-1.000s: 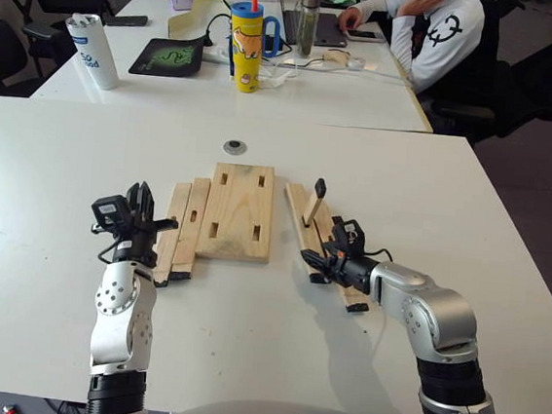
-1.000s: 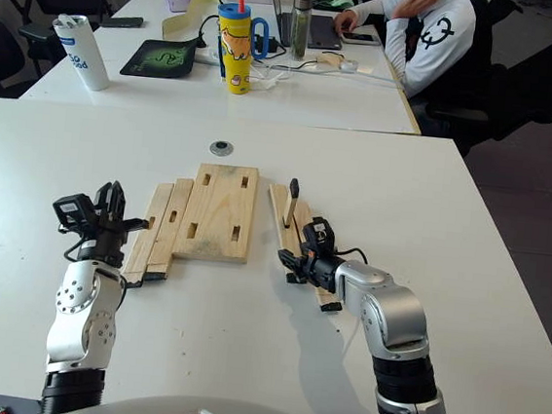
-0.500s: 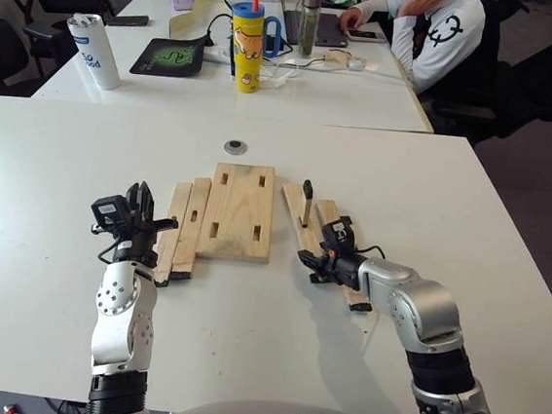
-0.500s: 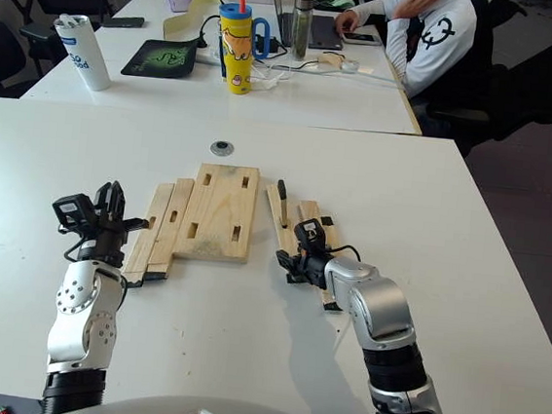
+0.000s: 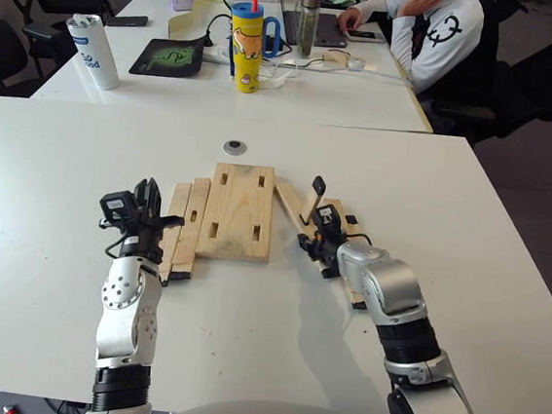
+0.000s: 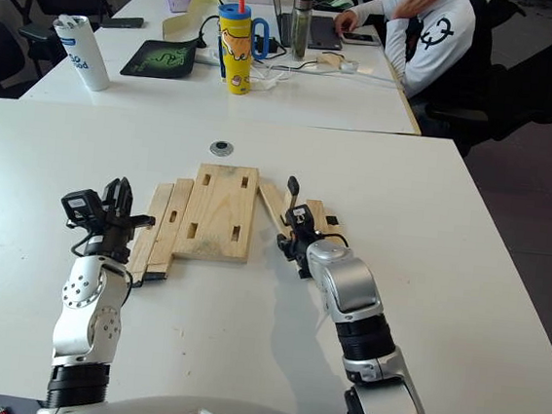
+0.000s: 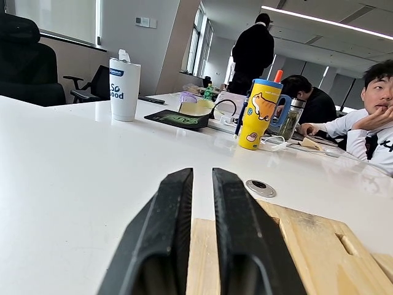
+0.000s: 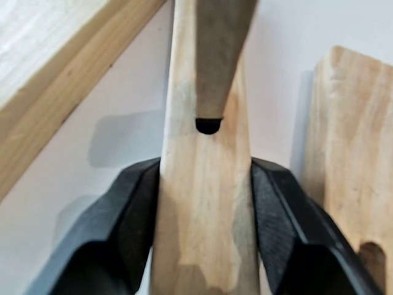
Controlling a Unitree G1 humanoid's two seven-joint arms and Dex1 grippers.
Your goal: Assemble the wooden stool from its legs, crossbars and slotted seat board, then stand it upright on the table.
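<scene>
One leg in hand; two stool parts already joined

Broad white table carries the kit; the slotted seat board lies flat at its middle, slots up; two slotted boards lie just beside its left edge, more wooden parts to its right under the right arm; the right gripper is clenched on a wooden leg, lying flat with a separate dark-capped piece standing up from it, close by the seat board's right edge; the left gripper, fingers closed to a slit on nothing, hovers by the left boards. Judged step: taking up the first leg; next it likely needs turning so its plain end meets a seat slot squarely.
</scene>
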